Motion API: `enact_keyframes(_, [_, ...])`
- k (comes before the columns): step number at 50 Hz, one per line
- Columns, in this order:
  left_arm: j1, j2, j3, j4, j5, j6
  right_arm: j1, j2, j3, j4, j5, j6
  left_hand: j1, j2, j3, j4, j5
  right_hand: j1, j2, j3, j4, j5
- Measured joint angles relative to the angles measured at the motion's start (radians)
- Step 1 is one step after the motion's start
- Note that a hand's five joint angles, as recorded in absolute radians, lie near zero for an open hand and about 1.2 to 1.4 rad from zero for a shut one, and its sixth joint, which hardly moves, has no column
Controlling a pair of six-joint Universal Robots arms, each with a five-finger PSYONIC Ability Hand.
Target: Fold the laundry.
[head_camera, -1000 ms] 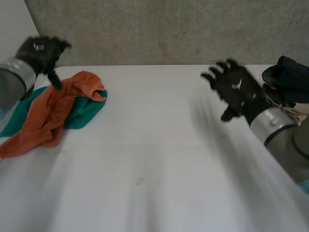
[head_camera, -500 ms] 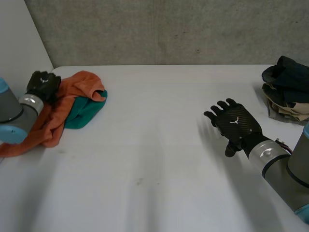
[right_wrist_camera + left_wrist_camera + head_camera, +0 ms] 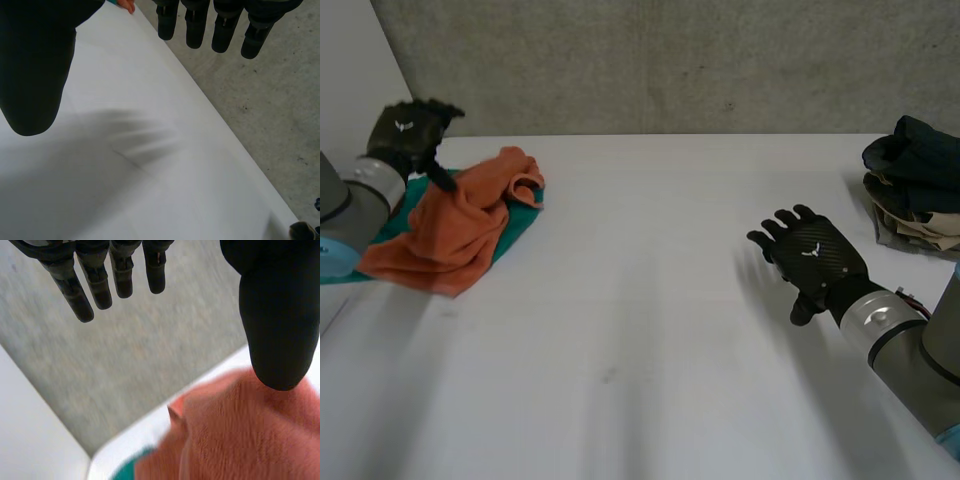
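The left hand [image 3: 408, 130] hangs at the far left corner of the white table [image 3: 640, 330], its fingers [image 3: 80, 295] straight and well apart from the thumb, so it is open and holds nothing. In the left wrist view the thumb tip sits right over the orange cloth [image 3: 450, 225], though whether it touches cannot be told. In the head view that cloth lies crumpled at about five o'clock from the hand, on top of a teal cloth [image 3: 525, 215] whose edges show at its far and right sides. The right hand [image 3: 810, 255] is well apart from both cloths, above bare table at the right, palm down with its fingers [image 3: 195, 25] straight and spread, open and empty. At about two o'clock from it, at the table's right edge, sits a pile of dark clothes [image 3: 915, 160] with paler pieces underneath. Beyond the table's far edge is a grey concrete surface [image 3: 670, 60].
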Motion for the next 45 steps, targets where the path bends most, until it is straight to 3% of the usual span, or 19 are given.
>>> enact_keyframes(12, [0.016, -0.170, 0.046, -0.003, 0.001, 0.038, -0.007, 0.004, 0.000, 0.000, 0.000, -0.001, 0.017, 0.010, 0.016, 0.005, 0.018, 0.000, 0.000, 0.000, 0.000, 0.000])
enact_keyframes(15, [0.009, -0.203, 0.070, -0.009, 0.004, 0.043, -0.007, 0.008, -0.001, 0.000, 0.000, -0.001, 0.294, 0.266, 0.261, 0.254, 0.267, 0.000, 0.000, 0.000, 0.000, 0.000])
enact_keyframes(16, [0.007, -0.207, 0.073, -0.010, 0.004, 0.045, -0.007, 0.009, -0.002, 0.000, 0.000, -0.001, 0.294, 0.266, 0.261, 0.254, 0.267, 0.000, 0.000, 0.000, 0.000, 0.000])
enact_keyframes(18, [-0.004, -0.214, 0.081, -0.013, 0.003, 0.052, -0.007, 0.011, -0.003, 0.000, 0.001, -0.002, 0.724, 0.744, 0.731, 0.745, 0.722, 0.000, 0.000, 0.000, 0.000, 0.000])
enact_keyframes(19, [-0.012, -0.212, 0.083, -0.013, 0.002, 0.055, -0.007, 0.012, -0.003, 0.000, 0.002, -0.002, 0.764, 0.884, 0.858, 0.880, 0.847, 0.000, 0.000, 0.000, 0.000, 0.000])
enact_keyframes(21, [-0.022, -0.202, 0.084, -0.014, -0.001, 0.059, -0.007, 0.013, -0.004, 0.000, 0.003, -0.002, 0.764, 0.908, 0.883, 0.911, 0.869, 0.000, 0.000, 0.000, 0.000, 0.000])
enact_keyframes(28, [-0.132, 0.047, 0.053, 0.022, -0.030, 0.026, -0.009, 0.012, -0.004, -0.003, 0.012, 0.000, 0.775, 0.927, 0.915, 0.945, 0.881, 0.000, 0.000, 0.000, 0.000, 0.000])
enact_keyframes(37, [-0.333, 0.320, 0.022, 0.085, -0.040, -0.200, -0.032, -0.023, -0.001, -0.020, 0.071, 0.022, 0.783, 0.927, 0.923, 0.945, 0.893, 0.000, 0.000, 0.000, 0.000, 0.000])
enact_keyframes(40, [-0.368, 0.342, 0.012, 0.087, -0.041, -0.241, -0.041, -0.040, -0.001, -0.021, 0.089, 0.038, 0.783, 0.927, 0.924, 0.945, 0.894, 0.000, 0.000, 0.000, 0.000, 0.000])
enact_keyframes(45, [-0.503, 0.330, -0.055, 0.079, -0.039, -0.294, -0.082, -0.099, -0.009, -0.022, 0.125, 0.130, 0.783, 0.927, 0.928, 0.946, 0.894, 0.000, 0.000, 0.000, 0.000, 0.000])
